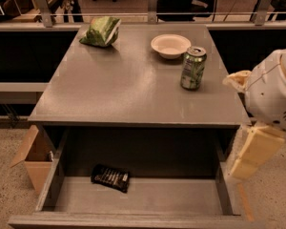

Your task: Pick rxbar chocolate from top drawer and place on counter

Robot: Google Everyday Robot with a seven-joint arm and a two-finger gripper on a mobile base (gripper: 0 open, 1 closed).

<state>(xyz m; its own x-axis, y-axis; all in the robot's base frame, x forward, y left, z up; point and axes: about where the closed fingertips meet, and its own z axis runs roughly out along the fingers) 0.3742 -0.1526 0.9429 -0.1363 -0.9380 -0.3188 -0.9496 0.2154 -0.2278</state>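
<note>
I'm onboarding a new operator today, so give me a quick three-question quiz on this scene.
1. True or false: the rxbar chocolate lies in the open top drawer.
2. Which stands nearest the soda can? A) bowl B) chip bag C) cardboard box
3. Fill in: the gripper hangs beside the counter at the picture's ___ edge.
Key: 1 true; 2 A; 3 right.

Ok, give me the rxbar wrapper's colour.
The rxbar chocolate wrapper is black-brown with pale lettering, clearest in the camera view; the gripper hangs right of the top drawer.
</note>
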